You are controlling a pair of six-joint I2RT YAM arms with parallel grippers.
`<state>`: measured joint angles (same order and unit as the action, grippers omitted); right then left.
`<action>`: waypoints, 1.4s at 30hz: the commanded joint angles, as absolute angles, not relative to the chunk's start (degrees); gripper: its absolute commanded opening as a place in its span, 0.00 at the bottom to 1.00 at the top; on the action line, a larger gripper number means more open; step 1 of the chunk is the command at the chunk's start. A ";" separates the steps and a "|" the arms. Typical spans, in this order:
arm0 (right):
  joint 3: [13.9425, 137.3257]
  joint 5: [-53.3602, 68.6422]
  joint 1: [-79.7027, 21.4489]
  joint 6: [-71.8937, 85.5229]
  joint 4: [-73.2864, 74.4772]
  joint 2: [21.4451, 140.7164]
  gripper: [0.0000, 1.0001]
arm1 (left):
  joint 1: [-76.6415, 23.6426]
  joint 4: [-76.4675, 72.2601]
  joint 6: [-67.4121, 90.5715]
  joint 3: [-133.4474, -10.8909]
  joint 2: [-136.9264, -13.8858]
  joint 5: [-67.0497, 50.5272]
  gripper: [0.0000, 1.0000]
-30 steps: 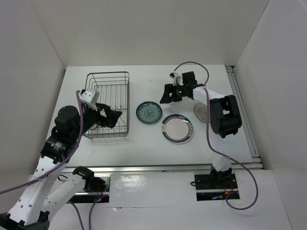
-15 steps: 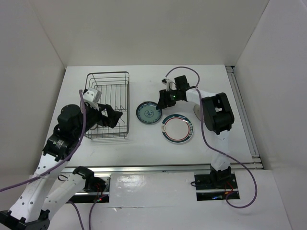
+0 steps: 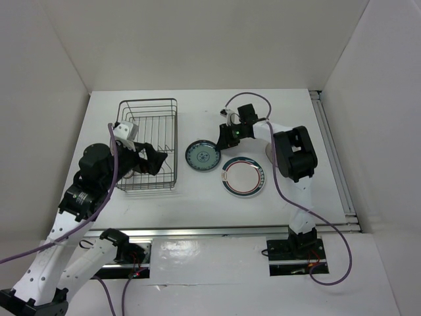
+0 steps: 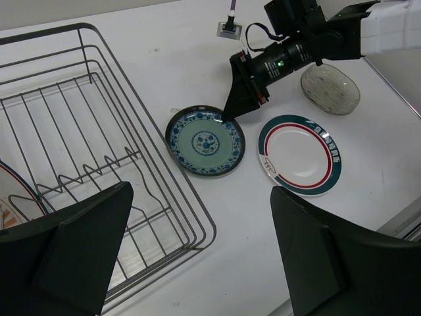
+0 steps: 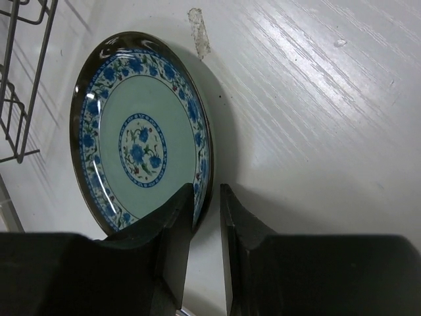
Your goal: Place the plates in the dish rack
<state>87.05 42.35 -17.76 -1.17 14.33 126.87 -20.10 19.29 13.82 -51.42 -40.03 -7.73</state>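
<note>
The teal-blue patterned plate (image 3: 203, 155) (image 4: 205, 141) (image 5: 141, 151) lies flat just right of the dish rack (image 3: 148, 141) (image 4: 99, 164). My right gripper (image 3: 222, 137) (image 5: 207, 197) straddles its far-right rim, one finger over the plate, the other outside with a thin gap showing; the jaws are narrowly open. The white plate with blue-and-red rings (image 3: 244, 176) (image 4: 300, 155) lies nearer. The greyish plate (image 4: 330, 89) sits behind the right arm. A plate edge (image 4: 12, 207) stands inside the rack. My left gripper (image 3: 154, 161) (image 4: 200, 263) hangs wide open over the rack's near right corner.
The white table (image 3: 197, 197) is walled on three sides. A cable and small connector (image 4: 227, 29) lie behind the right gripper. A metal rail (image 3: 335, 164) runs along the table's right edge.
My right gripper moved left to the teal-blue plate's rim and its jaws narrowed around it. The left arm shifted slightly and stayed open.
</note>
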 commanded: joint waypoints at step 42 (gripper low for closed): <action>72.87 41.90 -21.79 24.43 -8.42 89.04 0.00 | -15.74 14.69 22.85 -57.13 -49.49 -10.36 0.99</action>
